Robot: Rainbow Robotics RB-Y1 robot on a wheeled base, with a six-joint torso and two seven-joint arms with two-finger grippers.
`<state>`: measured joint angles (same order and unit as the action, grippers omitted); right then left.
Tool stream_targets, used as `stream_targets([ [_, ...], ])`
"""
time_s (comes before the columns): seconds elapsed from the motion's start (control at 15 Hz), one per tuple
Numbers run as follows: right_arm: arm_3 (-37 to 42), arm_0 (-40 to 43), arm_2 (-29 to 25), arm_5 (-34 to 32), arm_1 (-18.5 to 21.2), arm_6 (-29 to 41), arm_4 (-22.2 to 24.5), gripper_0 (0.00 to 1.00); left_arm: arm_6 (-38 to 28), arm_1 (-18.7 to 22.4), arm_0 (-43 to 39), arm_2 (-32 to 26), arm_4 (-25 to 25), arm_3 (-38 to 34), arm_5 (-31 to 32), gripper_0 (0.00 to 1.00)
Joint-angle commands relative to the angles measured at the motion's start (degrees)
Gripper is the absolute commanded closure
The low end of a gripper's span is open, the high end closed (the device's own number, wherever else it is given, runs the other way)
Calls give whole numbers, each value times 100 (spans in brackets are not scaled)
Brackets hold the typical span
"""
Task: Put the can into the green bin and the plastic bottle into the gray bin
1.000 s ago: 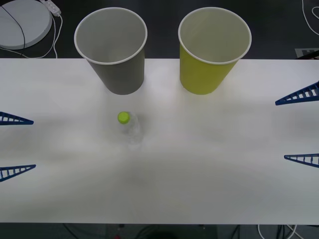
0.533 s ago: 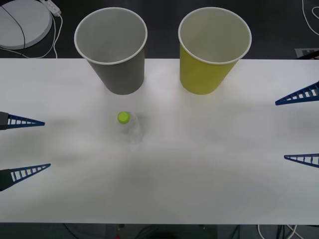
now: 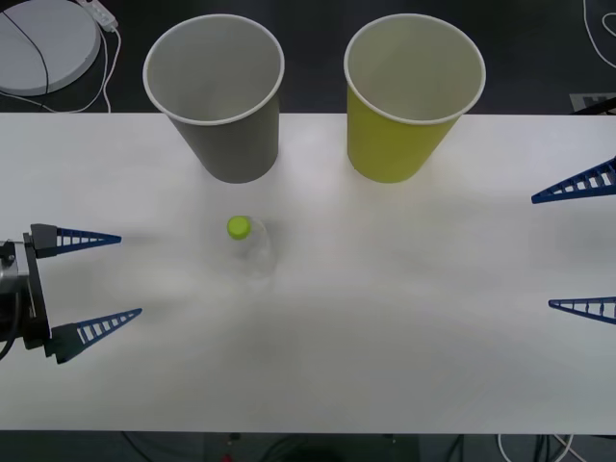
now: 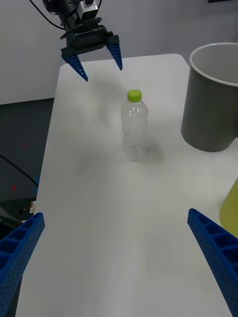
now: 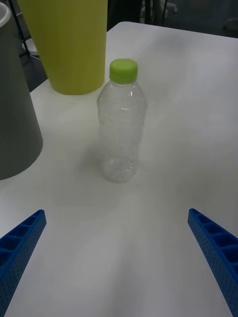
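Note:
A small clear plastic bottle (image 3: 252, 255) (image 4: 135, 126) (image 5: 121, 133) with a lime-green cap stands upright on the white table, in front of the gray bin (image 3: 226, 135) (image 4: 210, 119) (image 5: 12, 109). To the right of that bin stands the green bin (image 3: 395, 144) (image 5: 69, 44) (image 4: 232, 208). Both bins are upright. My left gripper (image 3: 131, 275) (image 4: 102, 73) (image 5: 115, 213) is open, left of the bottle and apart from it, its fingers pointing at it. At the table's right side my right gripper (image 3: 542, 252) (image 4: 115, 214) hangs open and holds nothing. The can is out of view.
A round white disc (image 3: 43, 43) with a cable lies on the floor behind the table's far left corner. The white table (image 3: 385, 337) stretches bare between the bottle and the right gripper. More cables hang below the front edge (image 3: 539, 448).
My left gripper has moved in from the left edge toward the bottle, still open. The bottle, both bins and the right gripper have stayed put.

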<state>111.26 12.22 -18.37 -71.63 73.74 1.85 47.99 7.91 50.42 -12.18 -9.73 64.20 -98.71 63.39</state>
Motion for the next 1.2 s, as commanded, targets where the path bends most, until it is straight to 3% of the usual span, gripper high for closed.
stream_targets([
  [0.07,1,0,0,0,0,0,0,0,-36,-234,101,67,251,1,-63,0],
  [0.8,1,0,0,0,0,0,0,0,-44,-841,444,726,304,18,-617,0],
  [1.2,1,0,0,0,0,0,0,0,-141,-1368,664,946,910,18,-951,0],
])
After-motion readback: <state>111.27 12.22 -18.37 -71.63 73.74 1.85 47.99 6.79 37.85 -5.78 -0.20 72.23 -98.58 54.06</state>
